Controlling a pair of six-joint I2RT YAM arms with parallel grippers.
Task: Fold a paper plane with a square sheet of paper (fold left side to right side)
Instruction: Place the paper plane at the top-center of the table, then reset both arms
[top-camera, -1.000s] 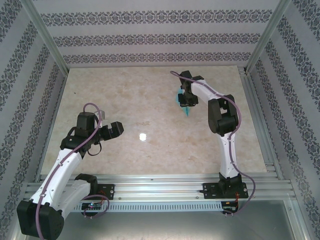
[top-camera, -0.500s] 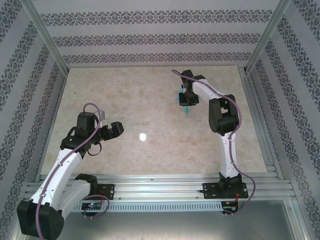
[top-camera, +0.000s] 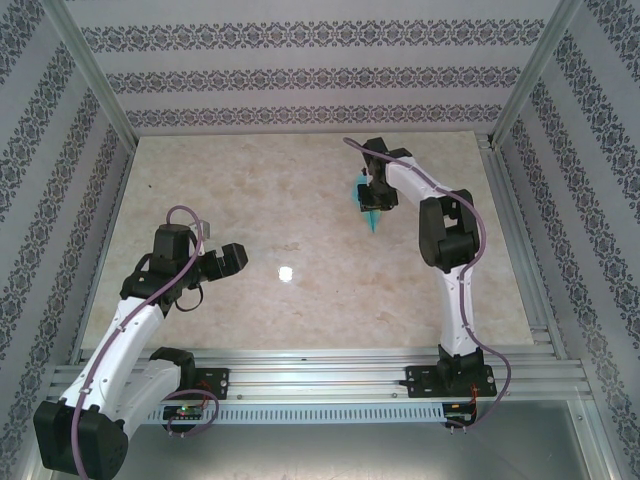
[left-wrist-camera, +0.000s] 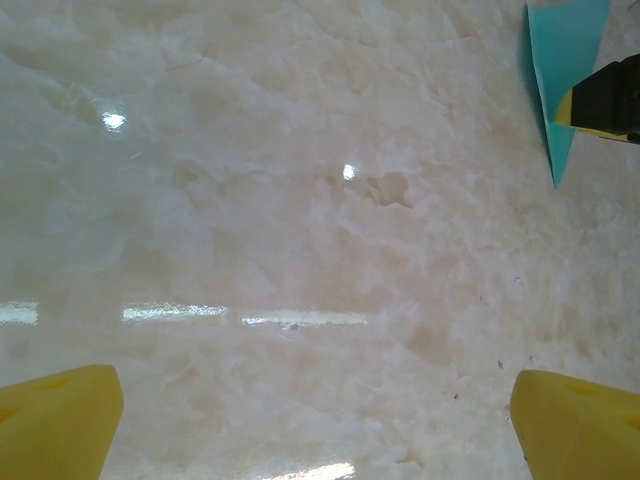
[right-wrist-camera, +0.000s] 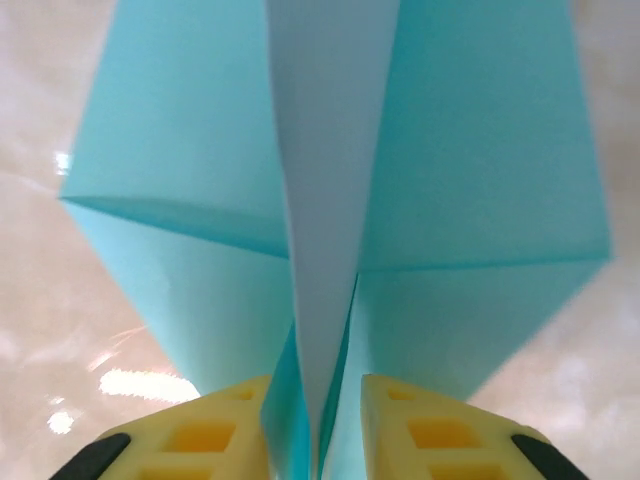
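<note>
Two arms reach over a pale marbled surface (top-camera: 300, 200), and the paper plane (top-camera: 371, 212) sits in its far right part, directly beneath the right claw (right-wrist-camera: 312, 420). Seen from the right wrist, the cyan sheet is already folded into a dart: flat wings spread to either side, and a paler centre fold rises between the yellow fingers (right-wrist-camera: 190, 445). That claw stands narrowly parted, one finger on each side of the fold, whose layers fan out in the gap rather than lying pinched flat (whether the pads actually press on the paper I cannot tell). From above, the plane's pointed tip aims back toward the near edge, and most of its body is covered by the claw and wrist. The left claw (left-wrist-camera: 318, 425) is spread wide, its two yellow tips at the bottom corners of its own camera's view, hovering over bare surface in the near left part, well apart from the plane. From that wrist the cyan dart appears far off at the upper right, with a black-and-yellow finger of the right claw against it. Between the two arms lies open marble with a small white glare spot (top-camera: 287, 272). Patterned walls (top-camera: 300, 75) enclose the surface, and an aluminium rail (top-camera: 330, 370) carries the arm bases.
</note>
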